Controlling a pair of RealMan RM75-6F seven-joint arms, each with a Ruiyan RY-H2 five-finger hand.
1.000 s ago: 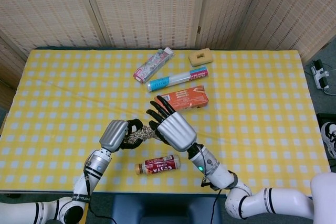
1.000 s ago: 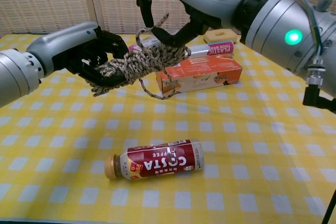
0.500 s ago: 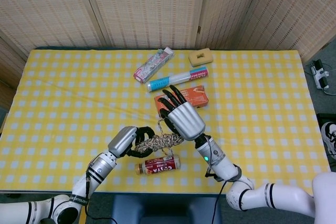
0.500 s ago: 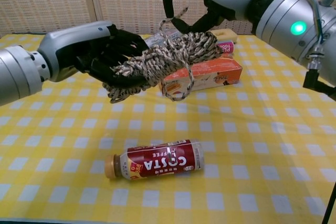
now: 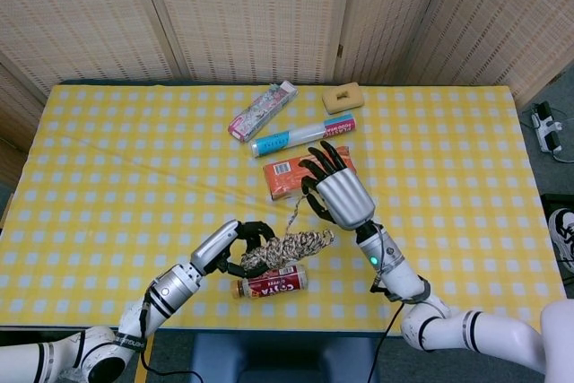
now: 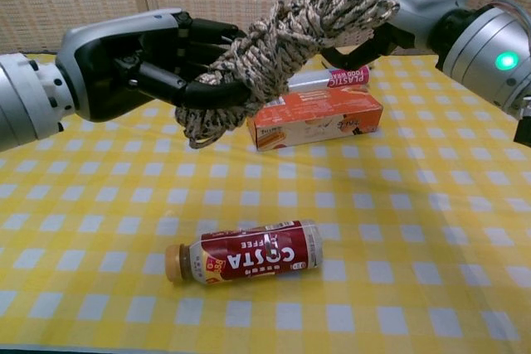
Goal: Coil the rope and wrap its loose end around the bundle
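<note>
Surface: a yellow checked tablecloth [image 5: 108,159] covers my table, with woven screens behind it.
Nearest: a Costa coffee bottle [image 6: 243,251] lies on its side at the near edge, right under what I am holding.
Rope bundle [image 6: 282,39]: coiled and off the table, tilted up toward my right side, above the bottle.
Left hand [image 6: 149,60]: my fingers are curled around the lower end of the bundle and grip it.
Right hand [image 5: 339,193]: raised over the orange box [image 5: 291,177], fingers fanned apart; a thin strand runs from it down to the bundle, but I cannot tell whether I pinch it.
Farther: a plastic-wrap tube [image 5: 303,134], a patterned pack [image 5: 261,111] and a tan block [image 5: 343,96].
Risk: if the strand goes slack, I judge the wraps could loosen; only one grip holds the coil, so it could drop onto the bottle.
</note>
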